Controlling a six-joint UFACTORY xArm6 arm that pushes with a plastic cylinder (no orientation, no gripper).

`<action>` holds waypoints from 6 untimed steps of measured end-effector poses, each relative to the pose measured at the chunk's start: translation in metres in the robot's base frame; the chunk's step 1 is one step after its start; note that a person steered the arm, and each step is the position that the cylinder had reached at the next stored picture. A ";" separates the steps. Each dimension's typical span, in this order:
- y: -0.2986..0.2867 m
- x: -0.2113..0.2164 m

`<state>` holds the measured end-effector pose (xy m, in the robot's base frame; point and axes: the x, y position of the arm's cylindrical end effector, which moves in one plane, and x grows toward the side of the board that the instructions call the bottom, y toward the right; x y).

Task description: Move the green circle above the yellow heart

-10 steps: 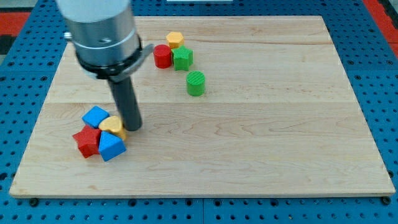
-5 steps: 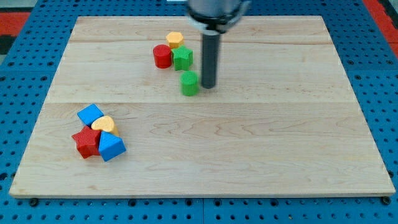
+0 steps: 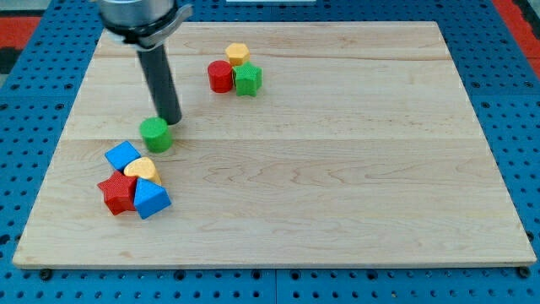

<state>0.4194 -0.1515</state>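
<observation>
where my tip rests, the ribbed green circle touches it.

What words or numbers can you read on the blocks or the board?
None: no words, numbers, labels or signs show anywhere.
The green circle, yellow heart and the other blocks are plain.
The wooden board shows only wood grain.
My tip, just to the view's upper right of the green circle, is plain dark.

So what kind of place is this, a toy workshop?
More likely a robotics lab test bench. A wooden board lies on a blue perforated table, small coloured blocks such as the green circle sit on it, and my tip stands just right of that circle.
</observation>
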 end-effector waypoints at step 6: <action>0.145 -0.187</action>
